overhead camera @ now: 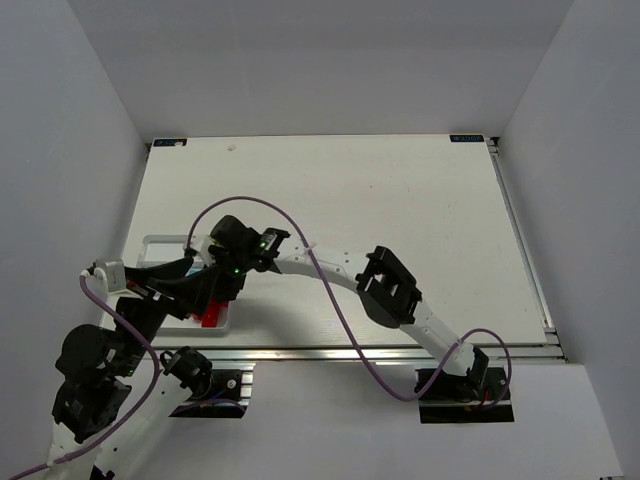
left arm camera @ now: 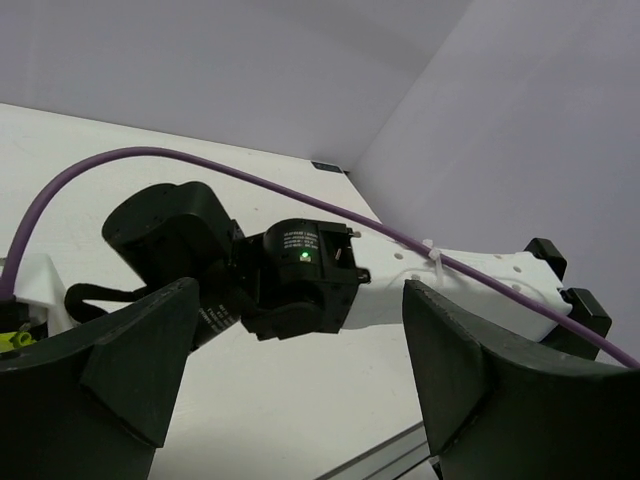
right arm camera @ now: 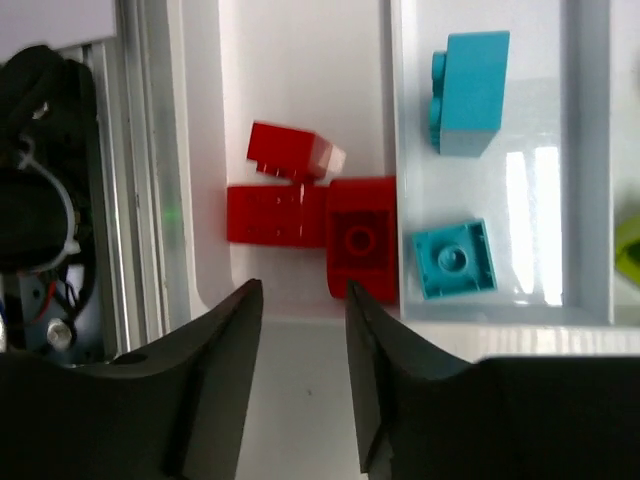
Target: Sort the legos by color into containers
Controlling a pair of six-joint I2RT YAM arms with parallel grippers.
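legos [right arm camera: 362, 240] clear only in r wrist cam; l gripper [left arm camera: 300, 292], r gripper [right arm camera: 303, 292] open, empty.

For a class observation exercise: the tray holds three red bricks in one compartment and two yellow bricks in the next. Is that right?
No. The two bricks in the next compartment are cyan, not yellow; the right wrist view shows it. The three red bricks are as stated.

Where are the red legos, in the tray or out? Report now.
In. The red legos lie inside the end compartment of the tray, beside the divider that separates them from the cyan legos next door.
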